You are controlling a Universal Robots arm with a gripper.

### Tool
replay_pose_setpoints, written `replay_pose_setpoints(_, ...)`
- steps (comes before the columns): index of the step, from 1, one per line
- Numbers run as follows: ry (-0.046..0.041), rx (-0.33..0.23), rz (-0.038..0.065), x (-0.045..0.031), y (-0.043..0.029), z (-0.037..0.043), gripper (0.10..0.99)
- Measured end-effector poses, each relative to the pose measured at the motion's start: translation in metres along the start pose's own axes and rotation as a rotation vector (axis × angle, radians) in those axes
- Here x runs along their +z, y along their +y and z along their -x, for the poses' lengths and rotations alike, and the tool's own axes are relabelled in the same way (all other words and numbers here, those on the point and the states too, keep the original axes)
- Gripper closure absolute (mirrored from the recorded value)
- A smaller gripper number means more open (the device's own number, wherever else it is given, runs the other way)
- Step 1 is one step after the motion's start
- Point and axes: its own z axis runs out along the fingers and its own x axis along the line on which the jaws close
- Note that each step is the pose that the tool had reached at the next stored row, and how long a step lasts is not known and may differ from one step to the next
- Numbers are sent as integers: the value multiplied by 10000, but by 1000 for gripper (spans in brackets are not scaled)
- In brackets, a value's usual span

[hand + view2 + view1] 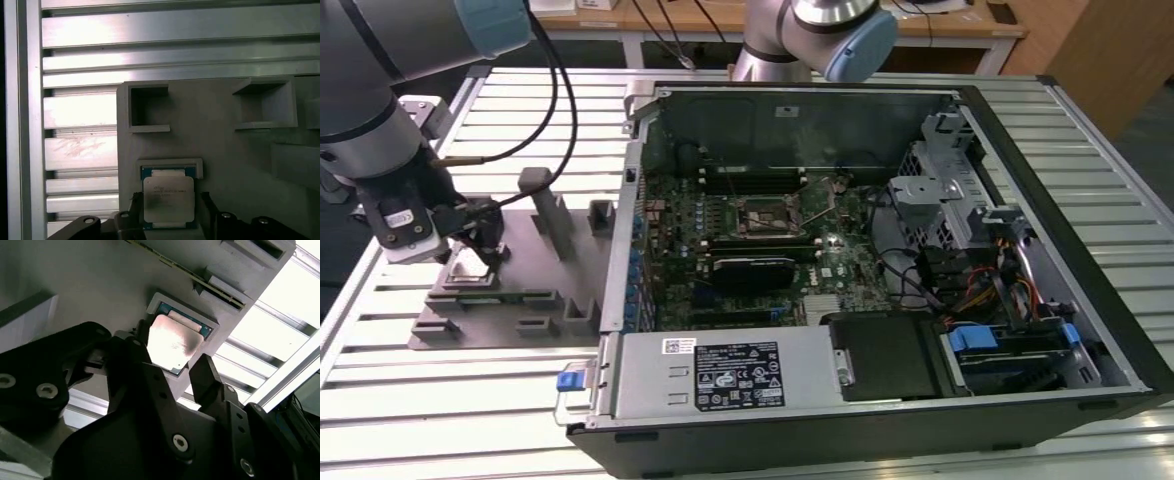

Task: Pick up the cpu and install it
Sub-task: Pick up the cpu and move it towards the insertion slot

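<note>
The gripper sits closest to the lens in both wrist views. Its black fingers reach down on either side of the cpu, with the jaws spread apart and not clamped on anything. In the first wrist view the gripper straddles the cpu, and a thin gap shows between the chip's edge and at least one fingertip. The chip lies flat, its silvery top facing up and a greenish rim showing around it. It is seated in a shallow framed recess of the grey fixture. Two open rectangular pockets are moulded into the same fixture, a little way beyond the chip. In the exterior view the gripper hangs from the grey arm at that view's left, directly over the cpu, with a black cable looping down beside it. The fixture carries several upright posts and rests on the slatted aluminium table. Just beside it, toward the exterior view's right, an open computer case lies on its side. The green motherboard inside is exposed, and its square metal-framed socket sits near the middle, well apart from the chip. A silver power supply fills the case's near corner.
</note>
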Motion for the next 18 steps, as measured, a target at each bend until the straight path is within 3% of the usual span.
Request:
replay_pose_setpoints(3,0,0,0,1,0,-1,439)
replay_pose_setpoints(18,12,-236,0,162,41,-11,439)
